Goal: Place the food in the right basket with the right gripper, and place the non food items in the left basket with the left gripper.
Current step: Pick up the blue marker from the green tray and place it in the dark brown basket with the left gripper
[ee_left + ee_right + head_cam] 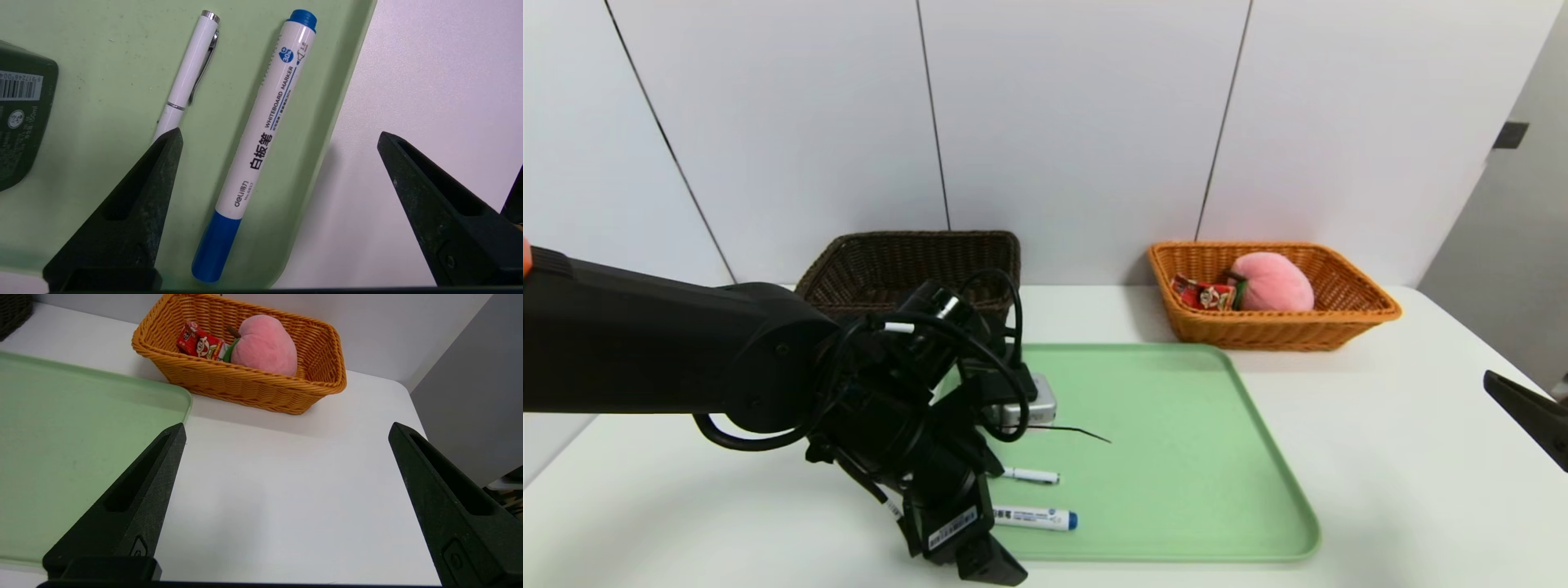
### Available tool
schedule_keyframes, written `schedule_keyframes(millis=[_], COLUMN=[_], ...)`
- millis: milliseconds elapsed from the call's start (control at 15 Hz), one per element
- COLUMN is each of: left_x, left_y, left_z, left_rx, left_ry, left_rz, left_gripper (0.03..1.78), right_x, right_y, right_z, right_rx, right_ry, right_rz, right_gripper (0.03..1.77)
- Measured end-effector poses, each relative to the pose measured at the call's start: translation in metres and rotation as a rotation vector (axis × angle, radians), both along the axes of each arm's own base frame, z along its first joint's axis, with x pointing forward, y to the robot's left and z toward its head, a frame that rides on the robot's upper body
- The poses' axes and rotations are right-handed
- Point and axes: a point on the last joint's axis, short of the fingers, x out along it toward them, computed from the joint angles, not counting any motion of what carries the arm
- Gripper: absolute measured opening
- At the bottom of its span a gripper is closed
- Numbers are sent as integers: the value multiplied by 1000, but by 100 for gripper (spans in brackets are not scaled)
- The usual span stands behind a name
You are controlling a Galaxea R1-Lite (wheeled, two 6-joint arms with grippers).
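Head view:
Table [1380,425]: white, carrying a green tray [1176,457] at its middle.
Left basket [907,265]: dark brown wicker, at the table's far edge beyond the tray's far-left corner; its inside is partly hidden by the arm.
Right basket [1270,327]: orange wicker, at the far edge beyond the tray's far-right corner.
Food: plush peach [1272,282] and red snack packet [1205,294] lie side by side inside the right basket.
Non food items: pump bottle [1033,406] on the tray's left part, mostly hidden behind the arm; pen [1031,474] nearer the front; marker [1036,518] just inside the tray's front-left edge.
Left gripper [980,559]: tilted down over the tray's front-left corner.
Right gripper [1529,415]: only a dark tip shows at the table's right edge.

Left wrist view:
Left gripper [280,136]: jaws spread wide, holding nothing; one finger over the tray above the pen's end, the other over bare table.
Marker [261,143]: between the fingers, lying along the tray's rim, untouched.
Pen [188,73]: just beside the marker, roughly parallel.
Pump bottle [20,118]: only a dark barcoded corner shows, apart from the pen.

Right wrist view:
Right gripper [286,430]: jaws wide apart, empty, above bare table beside the tray's far-right corner.
Right basket [245,381]: ahead of the fingers, holding peach [265,345] and packet [200,344].
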Motion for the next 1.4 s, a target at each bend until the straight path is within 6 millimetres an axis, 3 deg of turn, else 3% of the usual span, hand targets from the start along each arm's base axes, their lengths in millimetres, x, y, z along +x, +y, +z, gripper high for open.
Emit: schedule_keyframes(millis=[1400], left_x=[3], left_y=[-2], left_z=[-10], left_rx=[20], left_ry=[15], left_rz=[-7], left_gripper=[169], right_x=[-2], right_y=[1], right_z=[-2], right_rx=[0], right_ry=[0], right_rz=[12], right_gripper=[171])
